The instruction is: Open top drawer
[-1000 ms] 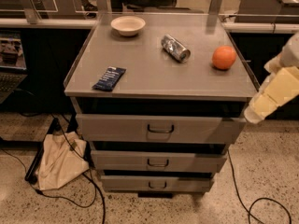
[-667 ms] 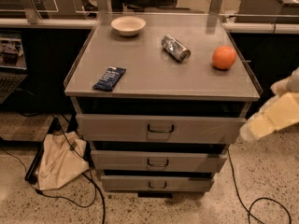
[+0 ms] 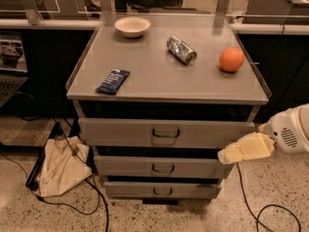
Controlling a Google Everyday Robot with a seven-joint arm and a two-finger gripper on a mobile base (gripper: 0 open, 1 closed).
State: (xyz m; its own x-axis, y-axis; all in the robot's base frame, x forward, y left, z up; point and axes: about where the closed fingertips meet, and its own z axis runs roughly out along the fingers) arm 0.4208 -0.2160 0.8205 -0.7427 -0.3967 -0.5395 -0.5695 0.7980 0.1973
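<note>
Speckled terrazzo floor [image 3: 275,187] runs under a grey metal cabinet [image 3: 169,76] in a dim workroom, with dark benches and pale rails behind it. At the far left a beige cloth bag [image 3: 58,166] slumps on the floor against the cabinet's foot, and thin black cables [image 3: 94,202] trail past it.

On the matte, flat cabinet top, a dark blue snack packet [image 3: 113,81] lies near the left front edge. A shallow cream bowl [image 3: 133,26] sits at the far edge. A shiny metal can [image 3: 181,50] lies on its side right of centre, and a round orange [image 3: 231,60] rests near the right rim.

Below the top, past a dark gap, the top drawer [image 3: 120,132] spans the cabinet front. It is plain grey sheet metal with a dark loop handle [image 3: 165,133] at its centre. Two shorter-fronted grey drawers [image 3: 125,167] with smaller handles stack under it.

At the right, the gripper [image 3: 232,153] reaches in from a smooth white arm housing [image 3: 294,129]. It is cream-coloured and blocky, and it sits just below the top drawer's right end, by the cabinet's right corner and well apart from the handle. It is wide open, but I cannot tell whether it touches the cabinet. Another black cable [image 3: 270,210] loops on the floor beneath it.
</note>
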